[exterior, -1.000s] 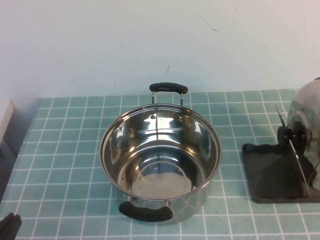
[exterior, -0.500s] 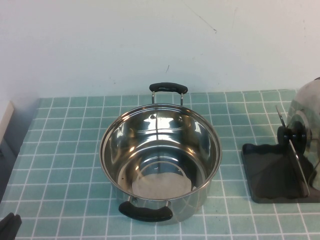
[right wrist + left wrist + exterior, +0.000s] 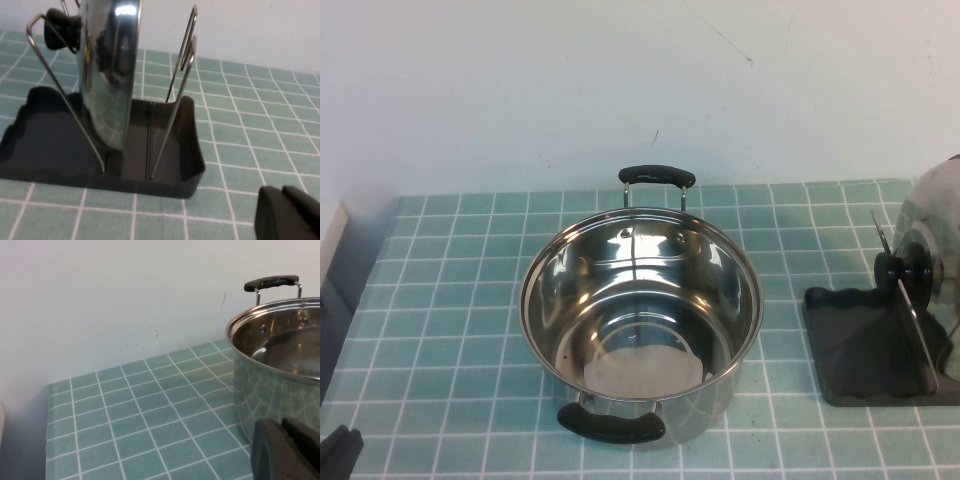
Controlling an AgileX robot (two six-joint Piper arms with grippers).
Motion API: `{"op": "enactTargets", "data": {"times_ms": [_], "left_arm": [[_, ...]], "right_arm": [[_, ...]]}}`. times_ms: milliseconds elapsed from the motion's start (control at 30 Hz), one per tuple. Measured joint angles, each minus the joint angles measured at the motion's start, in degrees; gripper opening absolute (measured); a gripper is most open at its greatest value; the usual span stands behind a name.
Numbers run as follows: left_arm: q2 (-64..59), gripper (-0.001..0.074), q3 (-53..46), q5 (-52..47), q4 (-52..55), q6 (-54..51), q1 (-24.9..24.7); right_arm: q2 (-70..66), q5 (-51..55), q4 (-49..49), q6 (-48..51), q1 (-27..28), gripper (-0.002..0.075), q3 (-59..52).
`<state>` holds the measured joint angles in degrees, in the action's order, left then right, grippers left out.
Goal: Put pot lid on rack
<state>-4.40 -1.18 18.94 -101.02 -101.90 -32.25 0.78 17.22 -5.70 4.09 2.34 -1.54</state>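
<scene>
Nothing has shifted: pot lid [image 3: 932,250] stands upright in the rack [image 3: 865,350], right edge. My left gripper [image 3: 287,450] and right gripper [image 3: 287,212] sit low, both closed.

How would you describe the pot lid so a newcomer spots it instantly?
Start at the big open steel pot mid-table, then look to the robot's right, to the black rack at the picture's edge. The pot lid stands on edge between the rack's wire dividers: mirror-shiny and domed, with a black knob facing the pot.
</scene>
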Motion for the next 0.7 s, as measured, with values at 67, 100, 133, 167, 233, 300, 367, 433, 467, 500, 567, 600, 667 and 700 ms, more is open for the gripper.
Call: {"op": "enactTargets", "data": {"times_ms": [67,100,133,167,233,300,367,433,467,500,567,600,667,700], "left_arm": [[0.0,-0.0002,0.0,0.0,0.0,0.0,0.0],[0.0,-0.0002,0.0,0.0,0.0,0.0,0.0],[0.0,-0.0002,0.0,0.0,0.0,0.0,0.0],[0.0,-0.0002,0.0,0.0,0.0,0.0,0.0],[0.0,-0.0002,0.0,0.0,0.0,0.0,0.0],[0.0,-0.0002,0.0,0.0,0.0,0.0,0.0],[0.0,-0.0002,0.0,0.0,0.0,0.0,0.0],[0.0,-0.0002,0.0,0.0,0.0,0.0,0.0],[0.0,-0.0002,0.0,0.0,0.0,0.0,0.0],[0.0,-0.0002,0.0,0.0,0.0,0.0,0.0],[0.0,-0.0002,0.0,0.0,0.0,0.0,0.0],[0.0,-0.0002,0.0,0.0,0.0,0.0,0.0],[0.0,-0.0002,0.0,0.0,0.0,0.0,0.0],[0.0,-0.0002,0.0,0.0,0.0,0.0,0.0]], "right_arm": [[0.0,1.2,0.3,2.7,0.0,-0.0001,0.0],[0.0,1.6,0.2,3.1,0.0,-0.0001,0.0],[0.0,1.7,0.3,3.2,0.0,-0.0001,0.0],[0.0,1.7,0.4,3.0,0.0,-0.0001,0.0],[0.0,1.8,0.5,0.6,0.0,-0.0001,0.0],[0.0,1.9,0.7,-2.2,0.0,-0.0001,0.0],[0.0,2.0,0.8,-3.7,0.0,-0.0001,0.0],[0.0,2.0,1.0,-4.1,0.0,-0.0001,0.1],[0.0,2.1,1.1,-4.5,0.0,-0.0001,0.1],[0.0,2.1,1.3,-5.0,0.0,-0.0001,0.1],[0.0,2.1,1.4,-6.5,0.0,-0.0001,0.1],[0.0,2.1,1.5,-6.9,0.0,-0.0001,0.1],[0.0,2.1,1.5,-7.3,0.0,-0.0001,0.1],[0.0,2.1,1.5,-7.3,0.0,-0.0001,0.1]]}}
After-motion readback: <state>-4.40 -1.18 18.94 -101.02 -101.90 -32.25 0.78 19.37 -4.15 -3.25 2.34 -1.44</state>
